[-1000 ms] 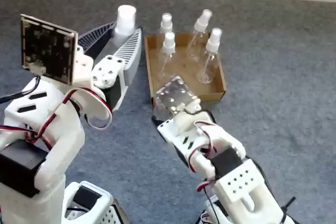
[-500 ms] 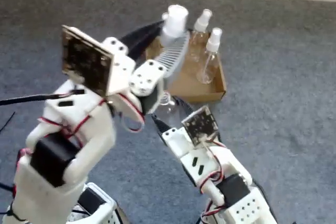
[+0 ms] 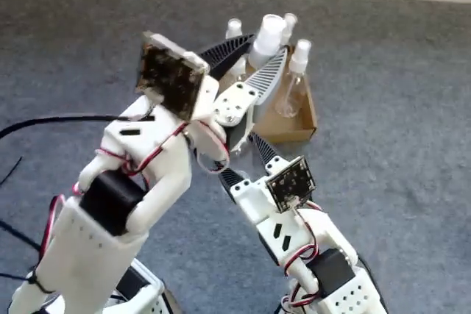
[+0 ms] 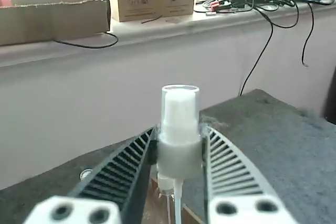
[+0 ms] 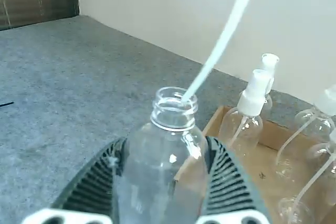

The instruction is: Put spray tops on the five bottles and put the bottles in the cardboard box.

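Note:
My left gripper (image 3: pixel 266 43) is shut on a white spray top (image 3: pixel 268 31) and holds it in the air over the near left part of the cardboard box (image 3: pixel 300 127). In the left wrist view the spray top (image 4: pixel 179 129) stands upright between the ribbed fingers (image 4: pixel 122 174), its tube hanging down. My right gripper (image 5: pixel 165 149) is shut on an open clear bottle (image 5: pixel 167 166). The thin tube (image 5: pixel 221 39) slants down into that bottle's mouth. Several capped bottles (image 5: pixel 251 109) stand in the box (image 5: pixel 219 115).
Grey carpet covers the table all around. The left arm's body (image 3: pixel 140 182) leans across the middle and hides the held bottle from above. A capped bottle (image 3: pixel 294 73) stands at the box's right side. A black cable (image 3: pixel 44 124) runs at the left.
The left arm has swung right with the spray top, from left of the box to over the right gripper's bottle. The right arm has risen a little.

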